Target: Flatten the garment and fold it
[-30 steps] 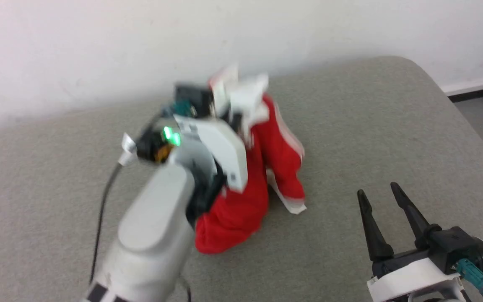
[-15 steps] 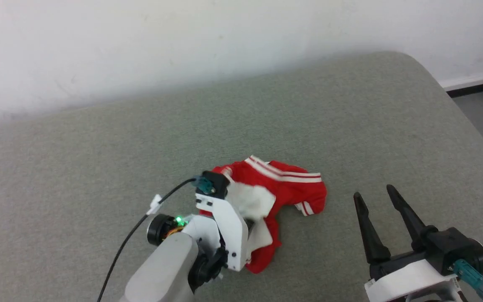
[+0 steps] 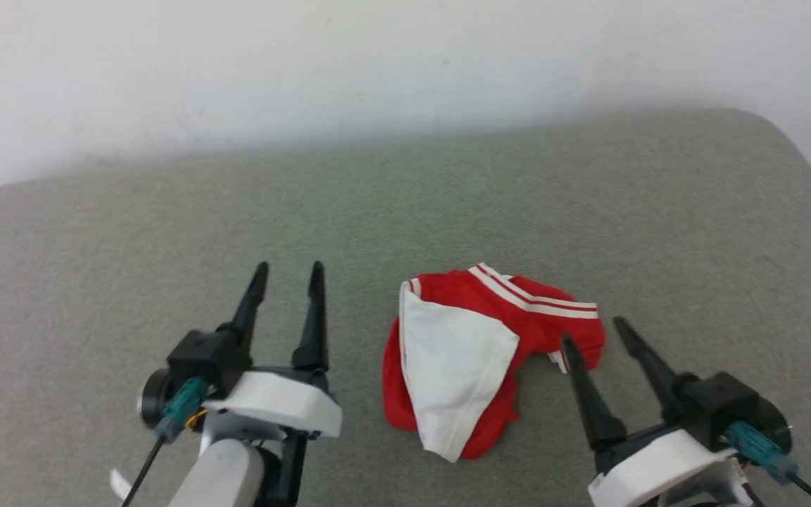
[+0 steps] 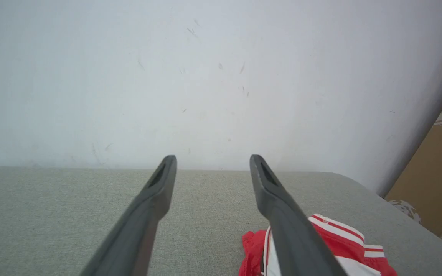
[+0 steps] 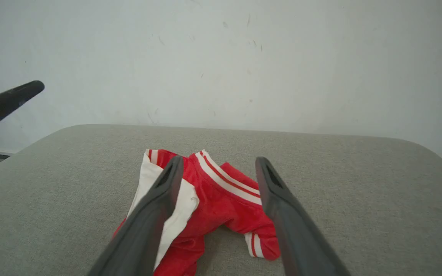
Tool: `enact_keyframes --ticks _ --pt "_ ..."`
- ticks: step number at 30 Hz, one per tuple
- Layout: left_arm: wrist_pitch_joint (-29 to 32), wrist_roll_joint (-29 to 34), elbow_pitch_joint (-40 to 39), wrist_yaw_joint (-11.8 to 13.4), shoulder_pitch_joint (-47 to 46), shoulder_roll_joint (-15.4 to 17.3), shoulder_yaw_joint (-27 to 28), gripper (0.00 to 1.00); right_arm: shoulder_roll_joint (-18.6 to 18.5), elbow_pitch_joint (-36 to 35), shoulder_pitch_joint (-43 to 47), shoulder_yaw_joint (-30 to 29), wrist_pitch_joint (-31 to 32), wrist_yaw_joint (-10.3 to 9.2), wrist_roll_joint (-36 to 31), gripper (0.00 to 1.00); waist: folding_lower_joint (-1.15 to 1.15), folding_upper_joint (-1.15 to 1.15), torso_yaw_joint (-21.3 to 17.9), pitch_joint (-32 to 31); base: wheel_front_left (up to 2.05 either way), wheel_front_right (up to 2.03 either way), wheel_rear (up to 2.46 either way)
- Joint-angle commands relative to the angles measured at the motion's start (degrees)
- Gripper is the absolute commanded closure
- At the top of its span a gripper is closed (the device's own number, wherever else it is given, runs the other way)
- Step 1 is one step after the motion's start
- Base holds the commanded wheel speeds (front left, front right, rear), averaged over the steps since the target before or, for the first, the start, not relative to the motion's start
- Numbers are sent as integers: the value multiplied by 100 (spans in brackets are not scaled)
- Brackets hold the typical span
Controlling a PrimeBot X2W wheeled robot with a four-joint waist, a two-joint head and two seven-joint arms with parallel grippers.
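Crumpled garment [image 3: 476,352] on the bench [image 3: 166,211].
It lay just beside the right end effector [image 3: 592,330], apart from the left end effector [image 3: 289,267]; both were open, empty.

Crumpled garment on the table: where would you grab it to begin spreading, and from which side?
Probably the striped hem of the garment, approached from the right with the open right gripper: it lies exposed along the heap's far edge, nearest those fingers; the white panel lies flatter, harder to pinch.
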Motion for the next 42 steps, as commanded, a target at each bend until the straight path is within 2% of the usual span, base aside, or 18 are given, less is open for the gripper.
enact_keyframes --ticks 1,7,14,15,16,17,18,22,25,29,32,35,36,37,42 --pt "-74 90 -152 59 157 49 100 0 -4 48 -77 73 247 30 88 0 0 0 302 95 0 0 0" --pt "-120 417 -670 20 480 70 379 0 -4 303 -256 91 1373 30 363 0 0 0 657 278 0 0 0" --pt "-122 689 -909 -139 717 -154 688 0 -4 562 -694 -93 2554 30 503 0 0 0 1026 508 0 0 0" --pt "-122 721 -910 -163 736 -182 729 0 -4 579 -734 -101 2673 30 517 35 0 0 1058 525 0 0 0" --pt "-123 739 -902 -190 755 -213 767 0 -4 582 -770 -121 2757 30 523 63 0 0 1088 541 0 0 0" --pt "-123 761 -889 -223 769 -239 799 0 -4 584 -799 -142 2825 30 509 88 0 0 1114 551 0 0 0" --pt "-123 781 -872 -256 780 -266 826 0 -4 565 -828 -133 2859 30 479 100 0 0 1142 553 0 0 0" --pt "-123 854 -793 -359 805 -367 927 0 -4 409 -845 -52 2893 30 475 100 0 0 1229 526 0 0 0" --pt "-123 899 -741 -436 815 -429 979 0 -4 173 -907 293 2828 30 486 100 0 0 1282 483 0 0 0" --pt "-123 932 -667 -539 827 -486 1054 0 -4 22 -1111 1382 2856 30 604 100 0 0 1322 433 0 0 0" --pt "-123 950 -613 -607 819 -527 1089 0 -4 252 -1335 2268 2963 30 708 100 0 0 1357 424 0 0 0" --pt "-123 966 -558 -666 803 -567 1085 0 -4 619 -1530 2726 2948 30 864 100 0 0 1407 425 0 0 0" --pt "-123 972 -544 -681 799 -578 1082 0 -4 712 -1583 2763 2893 30 915 87 0 0 1419 426 0 0 0" --pt "-123 978 -529 -696 797 -588 1077 0 -4 785 -1640 2787 2819 30 946 0 0 0 1430 426 0 0 0" --pt "-123 994 -428 -797 807 -615 1050 0 -4 706 -1782 2354 2323 30 1154 0 0 0 1391 426 0 0 0"
